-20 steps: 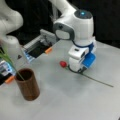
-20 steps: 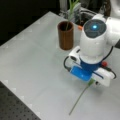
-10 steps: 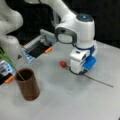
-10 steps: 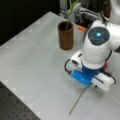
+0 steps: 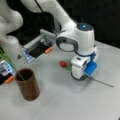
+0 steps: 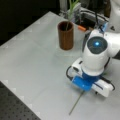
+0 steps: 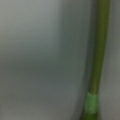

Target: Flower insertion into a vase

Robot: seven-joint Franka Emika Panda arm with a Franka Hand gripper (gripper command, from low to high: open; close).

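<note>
Gripper [image 5: 79, 75] down on table [image 5: 62, 105] over flower [image 5: 63, 64] stem; can't tell if jaws grip it. Wrist view shows stem [image 7: 98, 50] very close. Vase [image 5: 27, 84] well apart at a front view's left, green stalk [image 5: 10, 63] already in. Risk: thin stem slipping from pinch.

The worktop [image 5: 60, 105] is evenly and brightly lit in both front views, while the background behind it is left almost black. Soft, short shadows are cast beneath the vase [image 5: 28, 85] and around the gripper [image 5: 79, 75], which indicates diffuse light from overhead. A mild sheen is seen on the white arm housing [image 6: 96, 58], and a blue indicator light [image 6: 96, 44] glows on it. Both front views are rendered soft and blocky. The wrist view is heavily defocused: the flower stem [image 7: 98, 57] is blurred, and a broad grey shadow band lies beside it.
</note>
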